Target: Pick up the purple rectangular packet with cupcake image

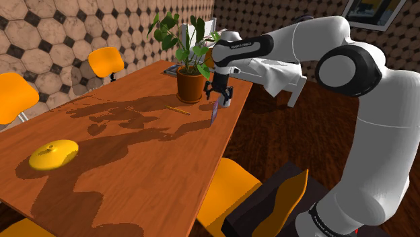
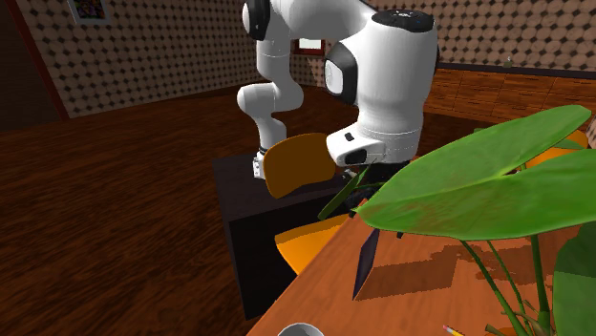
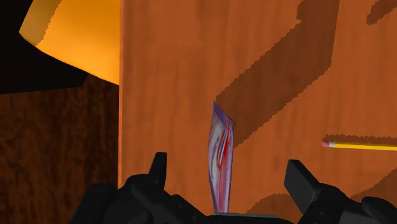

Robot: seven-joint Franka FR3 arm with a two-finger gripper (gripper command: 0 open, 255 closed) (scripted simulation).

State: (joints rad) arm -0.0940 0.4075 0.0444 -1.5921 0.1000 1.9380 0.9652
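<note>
The wooden table [image 1: 134, 155] takes up the left and centre of the shoulder view. The white arm [image 1: 303, 40] comes in from the right edge, rises over the dark stand [image 1: 269, 202] at the lower right, then bends at the elbow and runs level to the upper centre, with the wrist turned straight down. The second exterior view looks at the arm from the other side. There its bulky white joints [image 2: 382, 86] fill the upper centre, above the stand [image 2: 258, 210], and broad green leaves [image 2: 478, 172] cover the right half.

An orange chair [image 1: 232, 185] sits at the shoulder view's lower centre. A potted plant [image 1: 190, 86] stands at upper centre and a yellow domed object [image 1: 54, 155] lies at the left.

The gripper [image 1: 219, 91] hangs just right of the pot, directly above the purple packet [image 1: 215, 112]. The packet stands on edge near the table's right border. In the second exterior view it shows as a dark upright sliver [image 2: 364, 262] at lower centre.

The wrist view gives the printed face of the packet [image 3: 221, 153], purple-rimmed with red and white. It stands between the gripper's [image 3: 229, 173] two fingers, which are spread wide and touch neither side. A yellow pencil [image 3: 362, 146] lies on the table beyond one finger, well apart from the packet.
</note>
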